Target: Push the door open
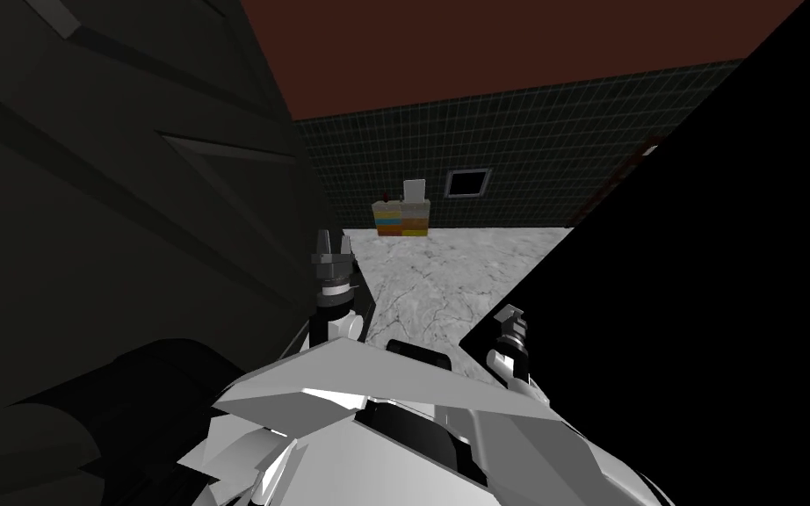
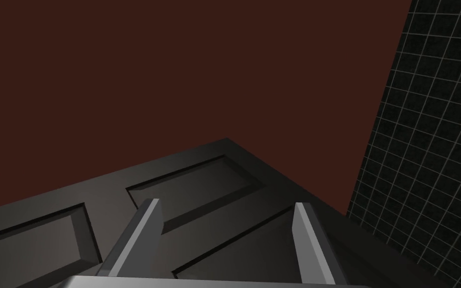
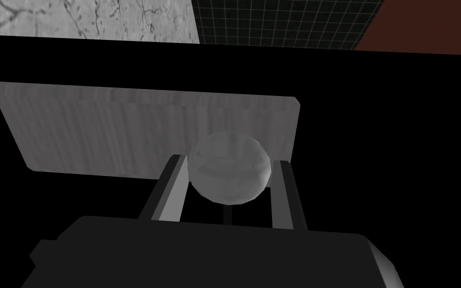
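Door: a dark panelled door (image 1: 113, 202) takes up the robot's whole left side, its leaf running off toward the far end of the room. In the left wrist view its sunken panels lie just behind the open fingers.
Left hand: the left hand (image 1: 333, 242) is raised close beside the door's far edge, fingers spread wide with nothing between them. I cannot tell whether it touches the door.
Right hand: the right hand (image 3: 228, 160) sits lower and off to the right, its two fingers pressed against the sides of a round grey knob (image 3: 229, 175).
Knob: it stands out from a pale grey rectangular plate (image 3: 99, 130) with rounded corners. Both show against a black area (image 1: 702, 307), so I cannot tell what they are fixed to.
In the way: the door on one side and the black area on the other leave a narrowing wedge of grey marbled floor (image 1: 447, 272) ahead of the robot.
Far end: a dark tiled wall (image 1: 553, 132) with a pale grid closes the room; a small framed square (image 1: 467, 182) is set in it.
At its foot: a low chest (image 1: 401, 220) banded in orange, yellow and blue stands straight ahead, well apart from both hands, with a white box (image 1: 414, 189) on top.
Overhead: a dark red-brown ceiling (image 1: 500, 44).
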You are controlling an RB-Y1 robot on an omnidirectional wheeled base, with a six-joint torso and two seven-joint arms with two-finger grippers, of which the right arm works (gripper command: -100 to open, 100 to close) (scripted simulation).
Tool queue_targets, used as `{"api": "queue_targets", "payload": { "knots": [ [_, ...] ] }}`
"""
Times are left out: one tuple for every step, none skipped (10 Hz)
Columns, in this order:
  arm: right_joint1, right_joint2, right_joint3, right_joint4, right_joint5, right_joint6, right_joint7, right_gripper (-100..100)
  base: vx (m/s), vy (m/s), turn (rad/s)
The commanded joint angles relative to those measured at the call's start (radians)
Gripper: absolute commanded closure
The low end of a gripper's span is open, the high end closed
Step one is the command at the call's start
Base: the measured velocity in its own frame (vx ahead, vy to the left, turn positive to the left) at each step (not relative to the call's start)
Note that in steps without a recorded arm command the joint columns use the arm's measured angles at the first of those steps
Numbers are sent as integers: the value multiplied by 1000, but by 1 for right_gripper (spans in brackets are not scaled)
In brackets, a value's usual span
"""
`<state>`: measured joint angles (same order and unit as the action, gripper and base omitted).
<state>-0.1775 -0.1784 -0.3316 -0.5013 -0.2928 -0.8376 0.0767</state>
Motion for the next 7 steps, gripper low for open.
{"api": "queue_targets", "payload": {
  "knots": [
    [3, -5, -15, -2, -10, -6, 6, 100, 190, -28, -33],
    [3, -5, -15, -2, -10, -6, 6, 100, 123, -12, -20],
    [5, -10, -36, 1, -24, -8, 15, 100, 161, 0, -39],
    [6, -11, -41, 2, -28, -9, 17, 100, 193, -8, -50],
    [6, -11, -41, 2, -28, -9, 17, 100, 121, -1, -23],
    [8, -14, -56, 4, -37, -10, 23, 100, 163, 1, -37],
    [9, -16, -64, 5, -43, -11, 27, 100, 202, 10, -45]
  ]
}}
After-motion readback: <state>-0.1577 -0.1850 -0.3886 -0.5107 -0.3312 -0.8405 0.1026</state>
